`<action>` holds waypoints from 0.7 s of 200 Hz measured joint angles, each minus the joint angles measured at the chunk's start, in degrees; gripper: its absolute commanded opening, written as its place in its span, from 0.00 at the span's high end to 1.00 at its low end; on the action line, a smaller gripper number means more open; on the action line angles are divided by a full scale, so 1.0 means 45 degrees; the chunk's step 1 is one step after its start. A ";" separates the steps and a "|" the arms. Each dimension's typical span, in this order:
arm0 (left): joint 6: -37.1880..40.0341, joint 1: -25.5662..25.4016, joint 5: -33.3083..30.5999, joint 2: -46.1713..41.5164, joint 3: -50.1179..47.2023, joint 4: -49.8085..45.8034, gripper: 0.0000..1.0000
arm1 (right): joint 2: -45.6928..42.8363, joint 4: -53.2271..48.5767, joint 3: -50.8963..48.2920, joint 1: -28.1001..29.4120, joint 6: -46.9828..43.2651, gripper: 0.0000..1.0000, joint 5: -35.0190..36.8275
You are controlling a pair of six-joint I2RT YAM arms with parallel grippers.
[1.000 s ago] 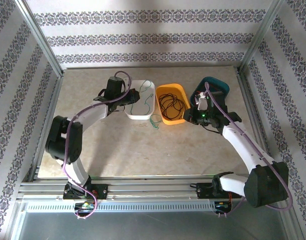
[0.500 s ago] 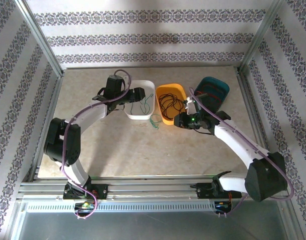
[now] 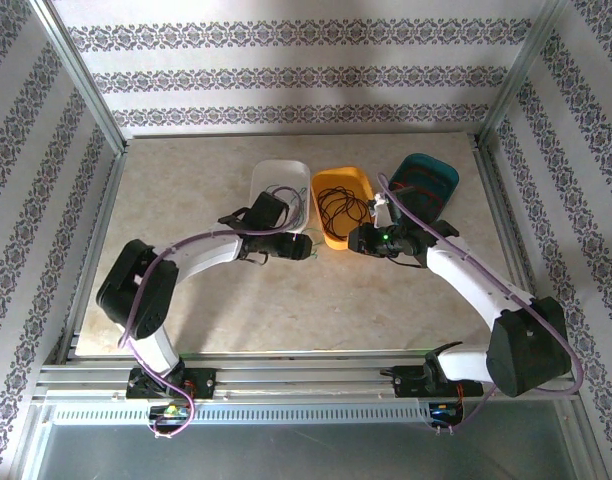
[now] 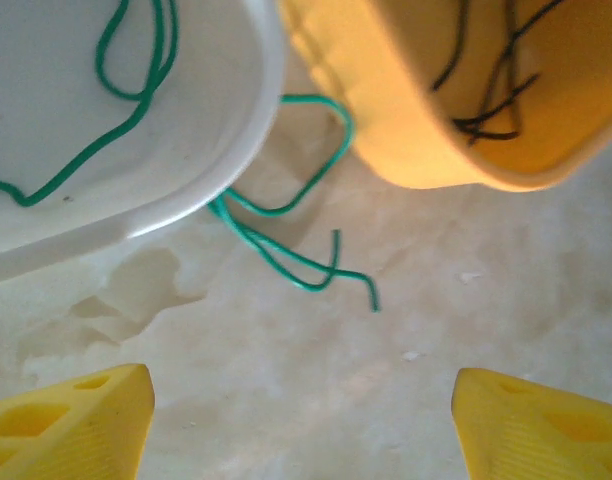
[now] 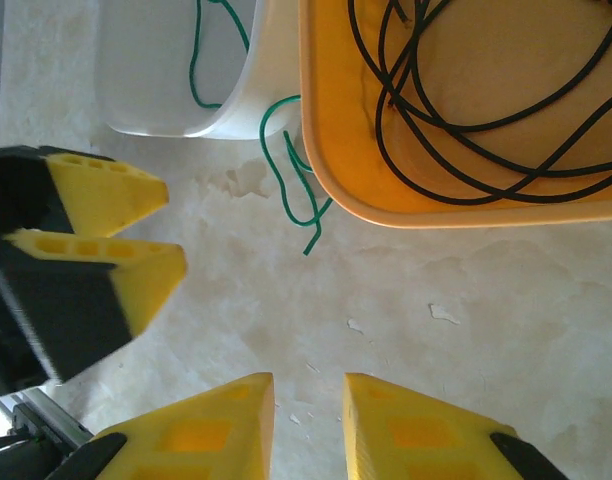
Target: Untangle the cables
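The loose green cable [image 4: 304,262] lies on the table [image 4: 286,400] just beside the near left corner of the orange tray [image 4: 406,130], in the gap between this tray and the white tray [image 4: 201,170]. The left gripper [image 4: 301,385] hovers directly over this place with its two yellow fingers [image 4: 71,425] spread wide apart and nothing between them; the cable end lies ahead of the fingertips, not touching them. The right gripper [image 5: 308,390] is at the near side of the orange tray [image 5: 336,150], its fingers almost together with a narrow slit between them, and it holds nothing. In the top view the left gripper [image 3: 304,250] and the right gripper [image 3: 354,240] stand near each other in front of the orange tray [image 3: 361,232], but the green cable is too thin there to follow. The left wrist view shows that the cable passes under the rim of the white tray. The right wrist view shows the black cables [image 5: 466,110] coiled inside the orange tray, more green cable inside the white tray [image 5: 146,90], and the left gripper [image 5: 171,225] (seen from the side).
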 measured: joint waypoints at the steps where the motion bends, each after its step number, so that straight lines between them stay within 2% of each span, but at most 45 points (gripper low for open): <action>1: 0.0005 0.0000 -0.0005 0.0019 0.0015 -0.0005 0.22 | 0.0005 0.0000 0.0000 0.0000 0.0000 0.75 0.0000; 50: 0.0102 0.0000 -0.0675 0.1744 0.1783 -0.0665 0.25 | 0.0005 0.0000 0.0000 -0.0005 0.0000 0.75 0.0000; 94: 0.0087 -0.0019 -0.1035 0.2696 0.2244 -0.0753 0.31 | -0.0024 0.0000 -0.0010 -0.0253 0.0000 0.75 0.0010; 123: -0.0024 -0.0219 -0.1511 0.3104 0.2409 -0.0811 0.44 | -0.0126 -0.0005 -0.0029 -0.0253 0.0000 0.75 0.0039; 140: -0.0131 -0.0330 -0.1690 0.3269 0.2662 -0.0879 0.60 | -0.0194 0.0000 -0.0034 -0.0253 -0.0005 0.75 0.0039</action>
